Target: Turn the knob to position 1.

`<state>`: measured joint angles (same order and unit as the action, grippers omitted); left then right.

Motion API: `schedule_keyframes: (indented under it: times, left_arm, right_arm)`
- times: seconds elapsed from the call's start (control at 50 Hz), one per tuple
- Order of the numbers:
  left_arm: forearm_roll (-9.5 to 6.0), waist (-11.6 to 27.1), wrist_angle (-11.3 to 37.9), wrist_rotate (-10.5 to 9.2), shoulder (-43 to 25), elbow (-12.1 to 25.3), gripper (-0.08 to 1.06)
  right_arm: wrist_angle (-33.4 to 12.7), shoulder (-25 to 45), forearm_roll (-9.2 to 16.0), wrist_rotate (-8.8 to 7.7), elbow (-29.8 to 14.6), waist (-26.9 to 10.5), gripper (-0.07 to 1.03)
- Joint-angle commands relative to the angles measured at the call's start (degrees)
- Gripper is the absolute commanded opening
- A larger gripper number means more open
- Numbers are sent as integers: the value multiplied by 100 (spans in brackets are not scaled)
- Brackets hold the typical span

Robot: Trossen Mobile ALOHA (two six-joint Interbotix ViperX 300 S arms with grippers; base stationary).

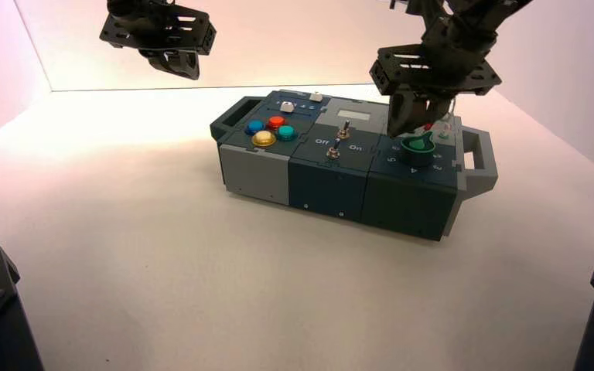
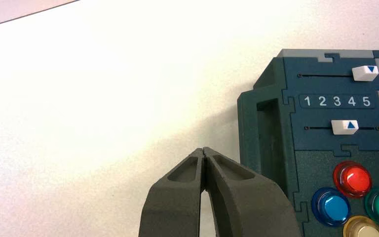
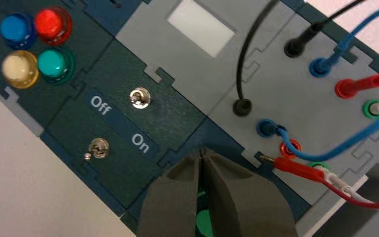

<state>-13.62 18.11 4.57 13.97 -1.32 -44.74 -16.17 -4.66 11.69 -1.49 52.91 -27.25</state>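
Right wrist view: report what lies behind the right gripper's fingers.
Behind the right gripper, part of the green-capped knob shows between the fingers. The rest of it is covered, so its position cannot be read there.

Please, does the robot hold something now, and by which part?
Nothing is held: the left gripper is shut, empty, beside the box; the shut right gripper hovers over the round black knob with green pointer.

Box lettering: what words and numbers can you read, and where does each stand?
"Off": strip between the two toggle switches.
"On": same strip, other end.
"1 2 3 4 5": between the two sliders.
Numerals around the green-capped knob: too small to read surely.
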Motion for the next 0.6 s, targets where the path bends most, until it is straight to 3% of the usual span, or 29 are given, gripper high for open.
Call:
schedule_keyframes:
  times: [0.02,0.34,0.6]
  left_arm:
    - [9,9,-18,9,88,149,-3]
    - [9,9,-18,9,88,149,-3]
    - [9,9,-18,9,88,149,-3]
  right_arm:
    - [26,-141,9,-9,-132,-35,-2]
    - [53,-352,9,-9,-79,-35,-2]
    - [-18,-1081,9,9,-35,-35,-2]
